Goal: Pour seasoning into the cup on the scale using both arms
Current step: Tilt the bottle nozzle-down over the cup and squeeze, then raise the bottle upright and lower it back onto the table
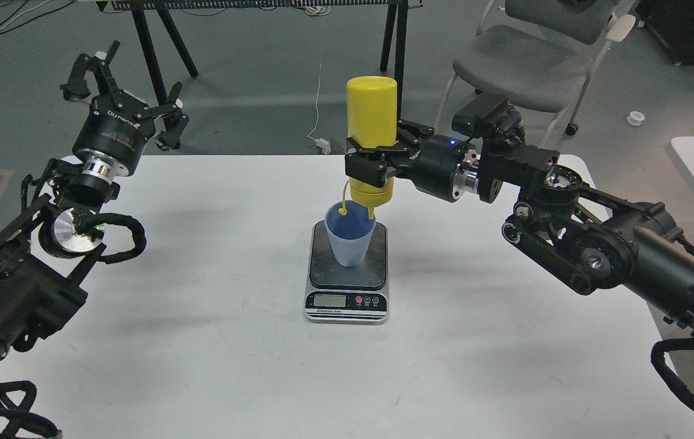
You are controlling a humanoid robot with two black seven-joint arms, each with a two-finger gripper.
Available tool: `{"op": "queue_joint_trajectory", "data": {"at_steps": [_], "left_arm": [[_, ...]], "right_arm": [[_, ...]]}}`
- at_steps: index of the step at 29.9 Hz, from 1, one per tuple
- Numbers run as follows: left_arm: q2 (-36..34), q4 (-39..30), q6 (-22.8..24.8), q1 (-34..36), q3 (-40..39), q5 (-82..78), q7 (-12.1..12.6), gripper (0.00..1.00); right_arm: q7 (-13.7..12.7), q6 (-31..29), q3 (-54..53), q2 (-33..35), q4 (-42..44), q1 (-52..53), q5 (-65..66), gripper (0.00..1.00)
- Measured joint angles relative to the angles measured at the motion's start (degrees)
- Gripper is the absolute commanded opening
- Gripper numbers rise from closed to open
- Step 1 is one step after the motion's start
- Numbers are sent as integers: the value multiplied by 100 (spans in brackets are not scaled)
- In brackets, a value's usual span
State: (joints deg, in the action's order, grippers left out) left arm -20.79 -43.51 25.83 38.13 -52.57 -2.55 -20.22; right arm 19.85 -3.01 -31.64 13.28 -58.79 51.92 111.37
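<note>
So the yellow seasoning bottle is flipped upside down, clamped around its lower half by the right gripper, which comes in from the right side and pinches the bottle between its black fingers. The bottle's long axis runs pretty much straight up and down — flat base at the top, cone nozzle pointing down. The nozzle tip sits right over the far right part of the rim of the light blue cup, just at the mouth. The little tethered cap dangles on its thin strap on the left of the nozzle and hangs down into the cup's opening.

The cup stands upright on the dark grey platform of the scale, around the middle of it, and the scale sits around the middle of the white table with its display and buttons facing the camera. Can't read the display from here.

The left gripper is way off to the left, raised above the table's far left corner, well apart from the bottle and cup — fingers spread and holding nothing.
</note>
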Motion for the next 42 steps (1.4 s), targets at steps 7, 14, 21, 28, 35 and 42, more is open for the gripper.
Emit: {"op": "queue_joint_trajectory", "data": {"at_steps": [7,14,21,28,35,42], "left_arm": [[4,0,4,0,0,-1,-5,100],[-4,0,9,0,0,-1,-8,100],[-4,0,10,2,0,-1,-8,100],[4,0,4,11,18,-7,-8,100],[5,0,1,24,74,-13,-8,100],[26,0,-3,13,98,-27,1,100]], "right_arm": [[3,204,111,-321,372,73,98,42],[3,247,122,-448,428,306,120,43],[67,70,60,-86,229,499,-728,44],[95,-451,-87,792,134,518,-4643,44],[111,-1001,-231,1589,116,-190,-8306,43],[-163,-1977,-793,1809,161,-1513,-11069,46]]}}
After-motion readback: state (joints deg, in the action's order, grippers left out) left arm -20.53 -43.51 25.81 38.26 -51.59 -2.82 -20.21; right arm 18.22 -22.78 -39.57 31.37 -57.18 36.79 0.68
